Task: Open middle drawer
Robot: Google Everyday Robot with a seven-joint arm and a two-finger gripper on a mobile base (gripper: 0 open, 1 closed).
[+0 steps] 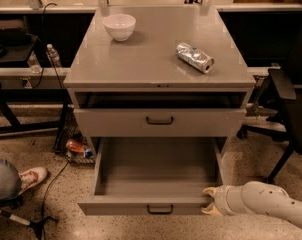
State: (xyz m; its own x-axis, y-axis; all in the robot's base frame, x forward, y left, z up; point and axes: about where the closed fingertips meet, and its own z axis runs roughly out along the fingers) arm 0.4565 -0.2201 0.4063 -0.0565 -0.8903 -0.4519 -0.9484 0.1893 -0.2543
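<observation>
The grey cabinet point(141, 59) has three fronts. The top drawer point(116, 123) is a low flat grey front with a small dark centre handle point(159, 120); it sits closed under a dark slot. The middle drawer below it point(156, 171) is pulled far out and is empty. My gripper point(209, 201) is at the lower right, by the right end of that pulled-out drawer's front. Its fingers are apart, and it holds nothing. It is to the right of the middle drawer's handle.
A white bowl point(119, 26) and a crushed silver can point(194, 57) lie on the cabinet top. A black chair point(291, 109) stands to the right. A person's shoe point(33, 176), a cable and a stand leg are on the floor at the left.
</observation>
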